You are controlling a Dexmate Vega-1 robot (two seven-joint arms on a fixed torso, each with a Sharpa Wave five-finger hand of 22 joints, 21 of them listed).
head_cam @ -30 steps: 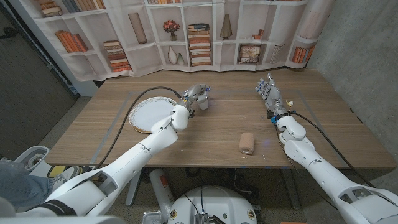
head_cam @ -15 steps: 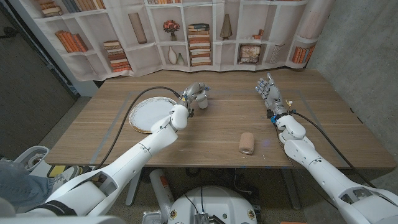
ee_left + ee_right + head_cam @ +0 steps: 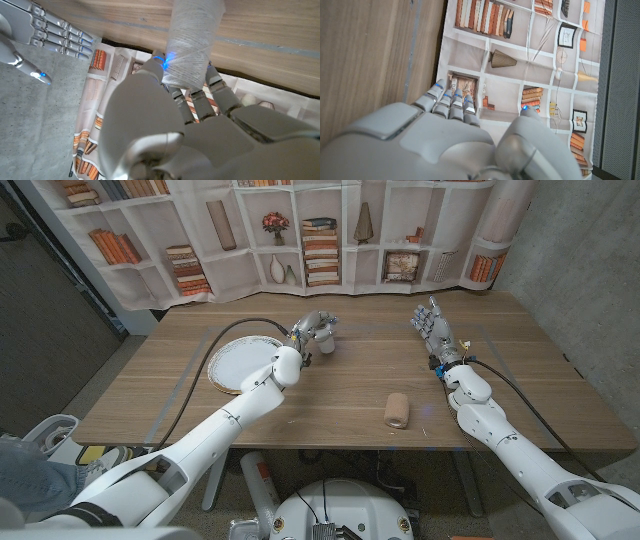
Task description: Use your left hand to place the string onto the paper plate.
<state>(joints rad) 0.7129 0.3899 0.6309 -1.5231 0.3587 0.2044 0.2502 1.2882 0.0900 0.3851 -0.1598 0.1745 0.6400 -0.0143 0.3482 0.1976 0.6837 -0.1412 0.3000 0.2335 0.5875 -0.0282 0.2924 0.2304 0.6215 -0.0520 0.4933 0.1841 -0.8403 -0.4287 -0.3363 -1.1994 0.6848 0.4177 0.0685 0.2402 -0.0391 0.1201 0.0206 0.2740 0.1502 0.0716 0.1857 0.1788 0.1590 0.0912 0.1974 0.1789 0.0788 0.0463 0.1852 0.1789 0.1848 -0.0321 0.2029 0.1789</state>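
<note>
beige roll [image 3: 397, 410] sits near the front edge, out of the way. left hand [image 3: 314, 334] has its fingers wrapped round the white string spool [image 3: 192, 42], spool upright, just right of the paper plate [image 3: 243, 363]. plate lies to the hand's left, bare wood between. right hand [image 3: 434, 331] fingers spread, holding nothing, well apart.
</note>
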